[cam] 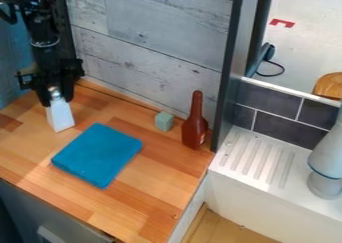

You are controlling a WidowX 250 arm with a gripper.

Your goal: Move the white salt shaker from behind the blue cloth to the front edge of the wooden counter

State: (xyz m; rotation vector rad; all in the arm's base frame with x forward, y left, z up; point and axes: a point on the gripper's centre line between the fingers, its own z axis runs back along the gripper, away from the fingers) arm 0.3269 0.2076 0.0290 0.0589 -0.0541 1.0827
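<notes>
At the upper left, over the counter's back corner, my gripper (55, 96) hangs down, shut on the narrow silvery top of a white bottle-like object (61, 116). The white object is nearly upright, its wide end down; whether its base touches the wood I cannot tell. In front of it and to the right, a folded blue cloth-like square (97, 154) lies flat on the wooden counter (150, 197). A small pale green block (163, 121) sits near the back wall. Just right of the block stands a brown bottle (195, 124).
A grey plank wall (150, 42) runs behind the counter, ending at a dark upright post (232, 72) beside the brown bottle. To the right are a white ribbed sink ledge (257, 159) and a grey-white rounded object (326, 164) standing on it.
</notes>
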